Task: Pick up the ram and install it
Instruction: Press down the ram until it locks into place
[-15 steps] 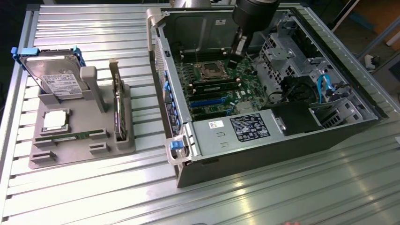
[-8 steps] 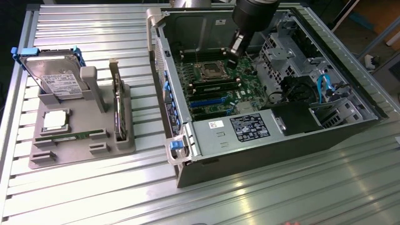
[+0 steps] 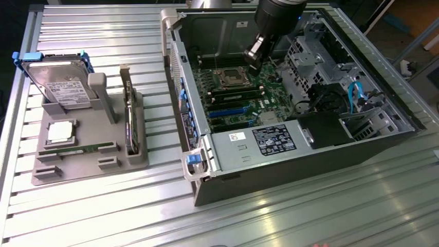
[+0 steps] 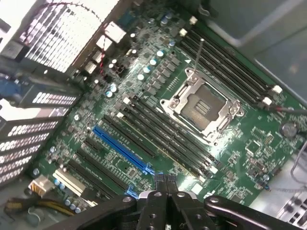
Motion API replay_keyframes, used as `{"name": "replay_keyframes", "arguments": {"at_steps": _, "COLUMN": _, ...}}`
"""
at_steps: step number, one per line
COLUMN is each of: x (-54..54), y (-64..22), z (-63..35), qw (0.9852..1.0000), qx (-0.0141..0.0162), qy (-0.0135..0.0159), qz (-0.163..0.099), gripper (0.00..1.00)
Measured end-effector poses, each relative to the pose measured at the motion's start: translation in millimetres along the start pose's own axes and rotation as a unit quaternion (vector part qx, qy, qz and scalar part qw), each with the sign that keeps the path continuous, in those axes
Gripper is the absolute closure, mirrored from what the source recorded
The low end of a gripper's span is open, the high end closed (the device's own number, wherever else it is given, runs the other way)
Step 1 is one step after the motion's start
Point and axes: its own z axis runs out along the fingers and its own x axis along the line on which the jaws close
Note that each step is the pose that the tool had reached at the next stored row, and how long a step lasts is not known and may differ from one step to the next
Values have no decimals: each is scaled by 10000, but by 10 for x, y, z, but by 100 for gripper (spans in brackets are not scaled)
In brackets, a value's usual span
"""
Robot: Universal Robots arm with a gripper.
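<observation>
Closed, empty gripper (image 4: 165, 179) hovers over motherboard (image 4: 192, 124); one ram (image 3: 72, 150) rests in holder (image 3: 89, 164).

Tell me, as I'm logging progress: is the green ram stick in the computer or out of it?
Out: the thin green ram stick lies in the grey plastic tray, apart from the open black computer case.
</observation>
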Motion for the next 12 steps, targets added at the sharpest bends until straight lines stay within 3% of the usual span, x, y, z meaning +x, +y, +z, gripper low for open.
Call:
{"name": "replay_keyframes", "arguments": {"at_steps": 5, "x": 0, "y": 0, "z": 6, "qw": 9988, "qx": -7, "qy": 7, "qz": 493, "gripper": 89}}
{"name": "replay_keyframes", "arguments": {"at_steps": 10, "x": 0, "y": 0, "z": 13, "qw": 9948, "qx": -14, "qy": 14, "qz": 1019, "gripper": 89}}
{"name": "replay_keyframes", "arguments": {"at_steps": 12, "x": 0, "y": 0, "z": 16, "qw": 9920, "qx": -17, "qy": 18, "qz": 1261, "gripper": 89}}
